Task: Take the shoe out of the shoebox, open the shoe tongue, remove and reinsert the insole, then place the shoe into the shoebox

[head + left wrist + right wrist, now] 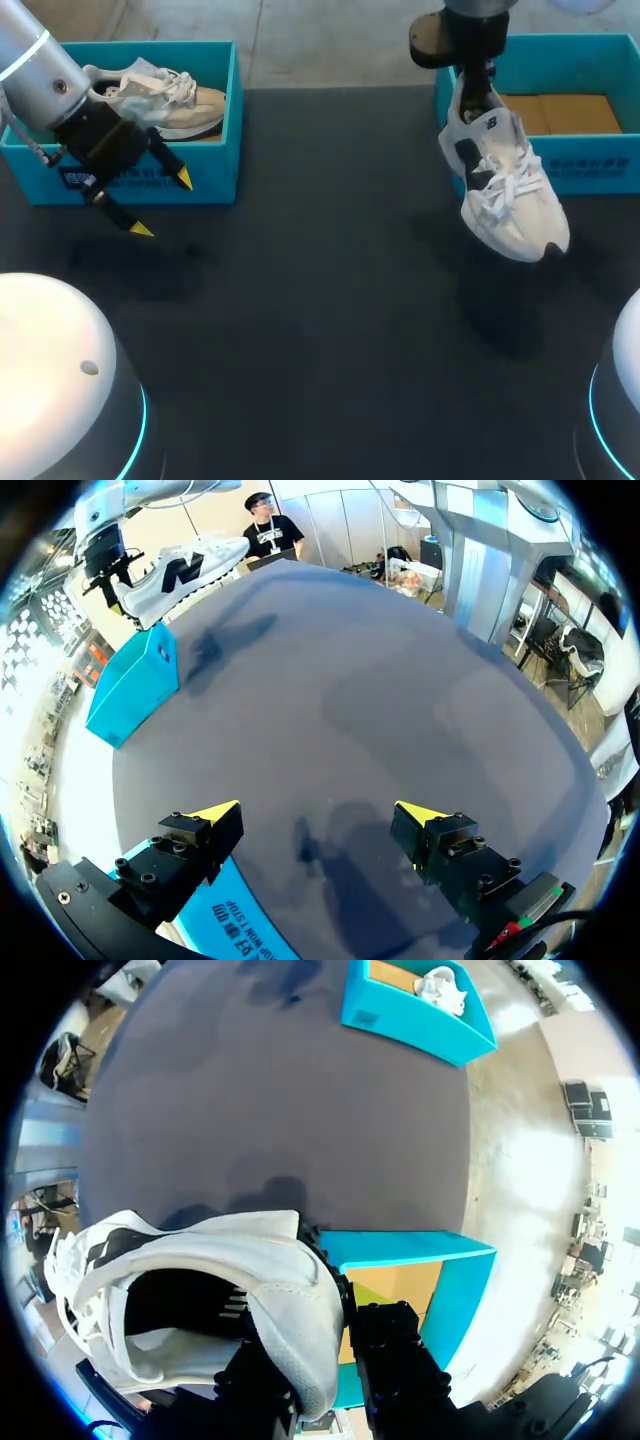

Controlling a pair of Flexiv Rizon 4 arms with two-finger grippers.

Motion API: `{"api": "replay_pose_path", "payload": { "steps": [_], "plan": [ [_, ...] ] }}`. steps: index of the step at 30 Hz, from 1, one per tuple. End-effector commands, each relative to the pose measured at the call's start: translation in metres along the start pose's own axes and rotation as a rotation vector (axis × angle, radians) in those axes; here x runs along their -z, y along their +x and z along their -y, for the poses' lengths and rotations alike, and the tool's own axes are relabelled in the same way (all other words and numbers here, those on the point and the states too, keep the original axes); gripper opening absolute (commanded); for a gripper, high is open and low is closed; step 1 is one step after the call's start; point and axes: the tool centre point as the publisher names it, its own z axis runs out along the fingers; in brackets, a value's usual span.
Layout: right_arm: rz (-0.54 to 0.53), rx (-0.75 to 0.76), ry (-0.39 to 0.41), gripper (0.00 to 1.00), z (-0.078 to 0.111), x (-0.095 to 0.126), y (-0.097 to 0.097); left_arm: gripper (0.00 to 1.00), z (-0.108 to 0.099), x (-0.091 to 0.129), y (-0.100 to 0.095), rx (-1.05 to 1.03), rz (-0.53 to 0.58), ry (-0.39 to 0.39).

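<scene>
The white lace-up sneaker (505,190) hangs just before the right teal cardboard shoebox (600,172), heel pinched in the right jaws, long axis toe-down toward the dark desk (320,300); the left jaws are spread, well apart from that box.

Table (320,300): dark grey matte top, faintly shadowed.
Second box (215,170): teal, open, lidless, at the table's far left; print on its front wall.
Second shoe (190,105): beige and white, white laces, lying inside the second box.
</scene>
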Motion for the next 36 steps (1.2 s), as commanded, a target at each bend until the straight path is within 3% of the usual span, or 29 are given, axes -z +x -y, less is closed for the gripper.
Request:
{"api": "replay_pose_path", "payload": {
  "steps": [1, 6, 9, 19, 27, 36],
  "plan": [
    [0.003, 0.001, -0.003, 0.0, 0.001, 0.001, 0.002, 1.0, 0.0, 0.0, 0.001, 0.0, -0.001, -0.003],
    [0.003, 0.001, -0.003, 0.0, 0.001, 0.001, 0.002, 1.0, 0.0, 0.0, 0.001, 0.0, -0.001, -0.003],
    [-0.01, 0.002, -0.018, 0.0, 0.009, -0.01, -0.011, 1.0, 0.0, 0.0, 0.001, 0.0, -0.001, -0.003],
    [-0.004, -0.018, 0.044, 0.0, 0.072, -0.04, -0.066, 1.0, 0.0, 0.0, 0.001, 0.0, -0.001, -0.003],
    [0.012, -0.018, 0.023, 0.0, 0.108, -0.035, -0.099, 1.0, 0.0, 0.0, 0.001, 0.0, -0.001, -0.003],
    [0.002, -0.054, 0.084, 0.0, 0.155, -0.019, -0.126, 1.0, 0.0, 0.0, 0.001, 0.0, -0.001, -0.003]
  ]
}}
